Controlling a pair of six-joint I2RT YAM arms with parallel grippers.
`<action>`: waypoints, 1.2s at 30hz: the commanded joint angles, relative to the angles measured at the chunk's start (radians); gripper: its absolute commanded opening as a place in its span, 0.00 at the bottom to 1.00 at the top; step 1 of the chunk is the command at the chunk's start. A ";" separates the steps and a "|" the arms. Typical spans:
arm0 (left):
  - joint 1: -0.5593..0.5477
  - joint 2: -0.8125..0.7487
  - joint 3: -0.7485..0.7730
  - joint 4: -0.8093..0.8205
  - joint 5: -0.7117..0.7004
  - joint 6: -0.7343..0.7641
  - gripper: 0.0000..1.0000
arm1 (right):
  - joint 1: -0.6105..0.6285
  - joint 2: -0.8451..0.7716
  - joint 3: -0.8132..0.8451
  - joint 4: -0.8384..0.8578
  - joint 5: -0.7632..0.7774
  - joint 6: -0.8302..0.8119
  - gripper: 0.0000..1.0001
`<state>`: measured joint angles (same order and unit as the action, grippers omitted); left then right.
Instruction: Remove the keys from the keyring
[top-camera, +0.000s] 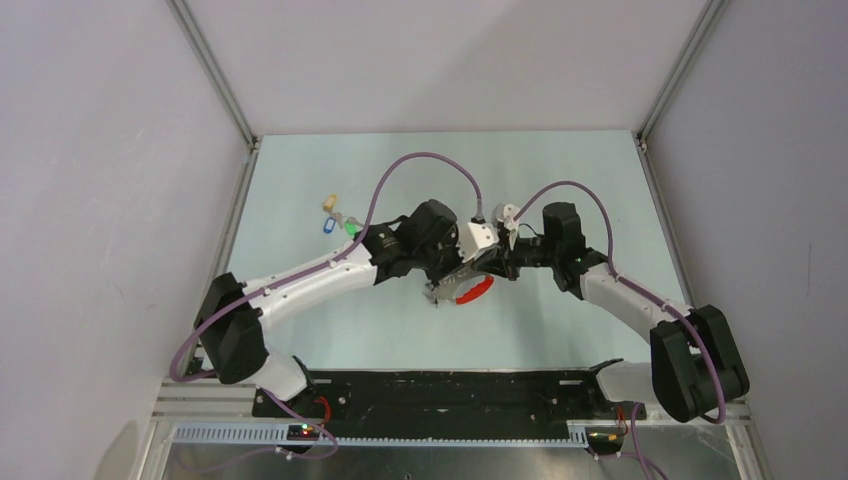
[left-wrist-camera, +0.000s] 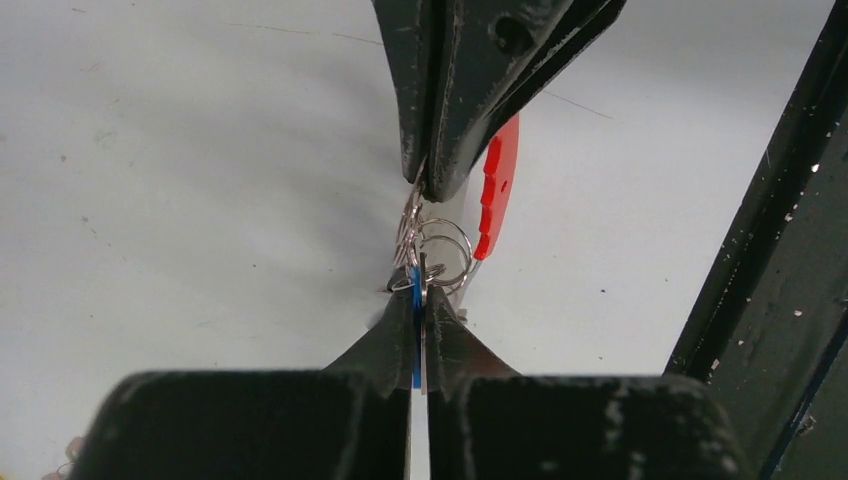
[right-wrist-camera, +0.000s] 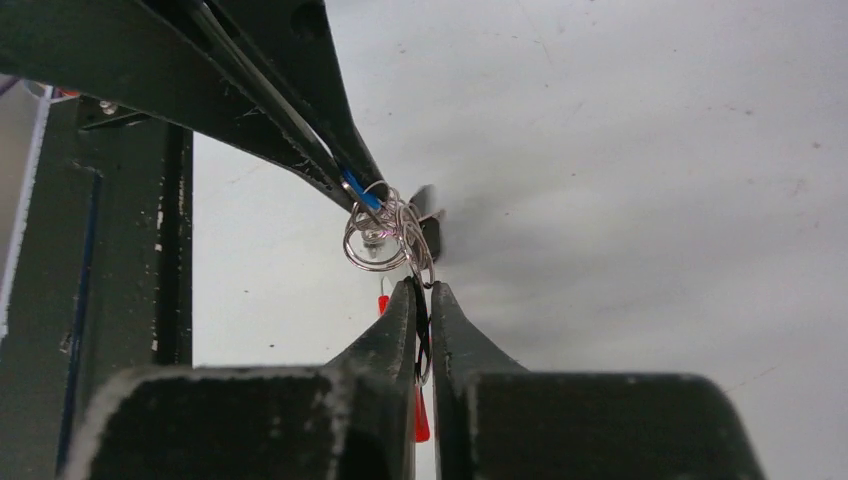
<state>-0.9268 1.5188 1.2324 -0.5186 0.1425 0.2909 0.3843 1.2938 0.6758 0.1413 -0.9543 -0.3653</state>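
Silvery keyring (right-wrist-camera: 388, 238) held above the surface (left-wrist-camera: 150, 200), pinched in the closed right gripper (right-wrist-camera: 422, 292). Keys (left-wrist-camera: 415, 335) clamped by blue tag in the closed left gripper (left-wrist-camera: 418, 292). Key should be threaded along the coil, not tugged.

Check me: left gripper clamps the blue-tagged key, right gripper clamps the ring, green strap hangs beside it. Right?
Wrong colour: the strap is red, not green, as the left wrist view shows. Left gripper does clamp the blue-tagged key, right gripper the ring.
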 joint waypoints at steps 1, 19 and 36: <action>-0.005 -0.057 0.022 0.048 -0.034 0.013 0.00 | 0.003 -0.005 0.023 0.015 -0.051 0.005 0.00; 0.030 -0.038 0.032 0.033 -0.115 -0.033 0.00 | -0.066 -0.026 0.022 0.013 -0.055 0.146 0.00; 0.034 -0.026 0.043 0.028 -0.093 -0.017 0.00 | -0.065 -0.011 0.018 -0.021 -0.068 0.083 0.15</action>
<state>-0.9039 1.5112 1.2324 -0.5186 0.0551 0.2771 0.3103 1.2884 0.6758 0.1406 -1.0016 -0.2203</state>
